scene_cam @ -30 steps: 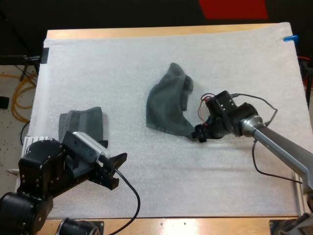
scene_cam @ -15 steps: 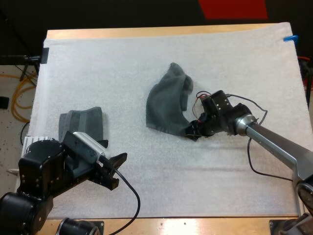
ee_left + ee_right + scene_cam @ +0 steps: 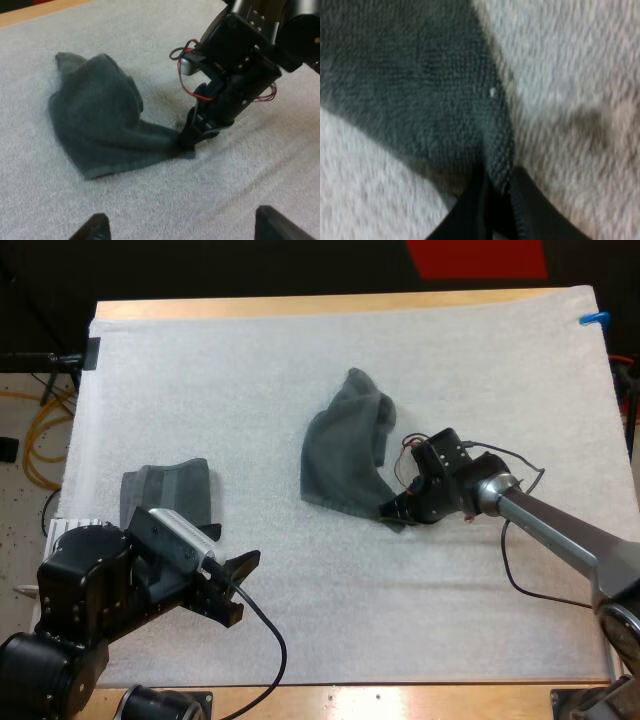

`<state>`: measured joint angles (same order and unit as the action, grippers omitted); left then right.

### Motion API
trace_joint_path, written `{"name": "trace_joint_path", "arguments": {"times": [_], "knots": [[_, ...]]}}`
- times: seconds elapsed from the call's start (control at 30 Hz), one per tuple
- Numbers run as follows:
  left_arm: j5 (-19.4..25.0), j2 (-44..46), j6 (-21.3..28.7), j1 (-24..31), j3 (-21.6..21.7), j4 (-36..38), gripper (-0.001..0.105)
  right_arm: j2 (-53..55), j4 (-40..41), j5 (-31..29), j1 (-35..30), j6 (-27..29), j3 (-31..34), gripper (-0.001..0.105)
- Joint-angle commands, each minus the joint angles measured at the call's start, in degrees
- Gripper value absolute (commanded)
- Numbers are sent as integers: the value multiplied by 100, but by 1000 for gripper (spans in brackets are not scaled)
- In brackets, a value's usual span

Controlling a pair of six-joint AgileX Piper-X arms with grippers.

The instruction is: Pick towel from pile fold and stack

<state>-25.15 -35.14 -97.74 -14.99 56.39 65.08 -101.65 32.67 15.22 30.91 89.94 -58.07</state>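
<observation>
A crumpled dark grey-green towel (image 3: 345, 455) lies in the middle of the white mat (image 3: 300, 350). My right gripper (image 3: 392, 510) is down at the towel's near right corner, and its black fingers (image 3: 470, 210) pinch the towel's hem (image 3: 497, 150) between them. The left wrist view has the same towel (image 3: 95, 125) with the right gripper (image 3: 187, 140) at its corner. A folded towel (image 3: 165, 492) rests at the mat's left side. My left gripper (image 3: 238, 588) hovers open near the mat's front left, just right of the folded towel, its fingertips (image 3: 95, 227) wide apart with nothing between them.
The mat covers nearly the whole wooden table (image 3: 300, 305). Bare mat stretches across the front between the two arms and along the far side.
My right gripper slid left onto the towel's corner and shut on it. The left arm has stayed still.
</observation>
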Motion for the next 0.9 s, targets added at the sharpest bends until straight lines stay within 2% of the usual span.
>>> {"name": "trace_joint_path", "arguments": {"times": [0.0,0.07,0.13,0.23,0.43,0.53,0.67,0.8,0.87], "knots": [[15,15,24,-15,27,-75,58,210,305,-14,1,217,0,0],[15,15,24,-15,12,-76,58,433,629,-296,20,416,0,0],[15,15,24,-15,13,-86,58,812,1217,-950,42,659,0,0],[15,-71,24,-15,13,-155,58,1228,1997,-1448,39,906,13,0],[4,-295,24,-15,13,-331,58,1883,3191,-2349,39,1019,270,0],[3,-421,24,-15,13,-329,58,2102,3431,-2685,39,1019,477,0],[-83,-613,163,-15,13,-361,58,2286,3418,-2700,39,1019,699,0],[-612,-958,415,-69,13,-542,58,2296,3269,-2700,39,953,754,0],[-640,-1153,415,-177,13,-699,58,2296,3181,-2698,39,900,754,0]]}}
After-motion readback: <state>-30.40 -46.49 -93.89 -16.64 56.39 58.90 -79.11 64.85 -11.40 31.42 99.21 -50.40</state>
